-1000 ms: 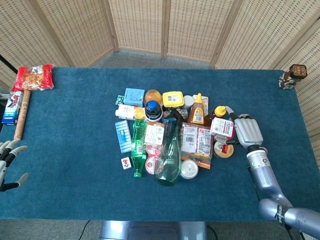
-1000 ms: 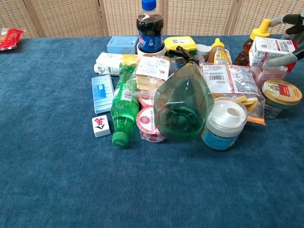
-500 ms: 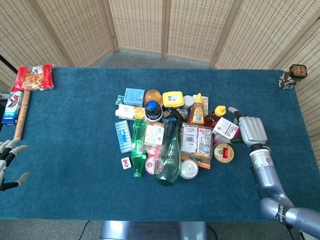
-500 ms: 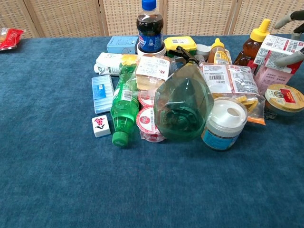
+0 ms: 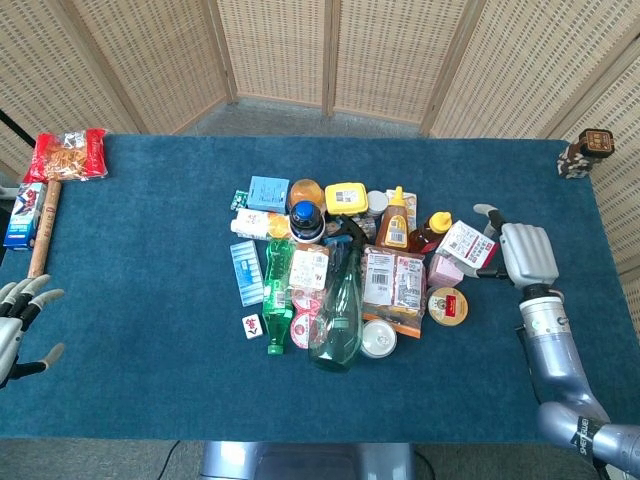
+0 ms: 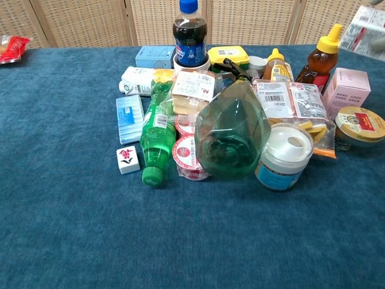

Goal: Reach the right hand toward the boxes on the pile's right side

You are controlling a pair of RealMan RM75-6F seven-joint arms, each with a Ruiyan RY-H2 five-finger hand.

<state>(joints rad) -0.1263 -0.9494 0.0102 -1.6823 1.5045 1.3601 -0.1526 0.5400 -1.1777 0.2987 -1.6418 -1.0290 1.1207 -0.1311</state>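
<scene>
My right hand [image 5: 527, 254] is at the pile's right edge and holds a white box with red print [image 5: 467, 243] by its right end. The box is lifted and tilted; the chest view shows only its corner [image 6: 367, 23] at the top right, with the hand out of frame. A pink box [image 5: 443, 270] [image 6: 346, 85] stands uncovered just below and left of it, beside a round tin [image 5: 449, 304]. My left hand [image 5: 18, 327] hangs open over the table's left side.
The pile holds a honey bottle [image 5: 432, 229], a sauce bottle [image 5: 395, 220], a green spray bottle [image 5: 338, 310], a cola bottle [image 6: 189, 33] and packets [image 5: 393, 280]. A snack bag [image 5: 67, 153] lies far left. A small brown figure [image 5: 585, 152] stands at the far right corner.
The right hand has moved right and up with the white box, lifting it off the pink box, which now shows in full. The left hand shifted slightly.
</scene>
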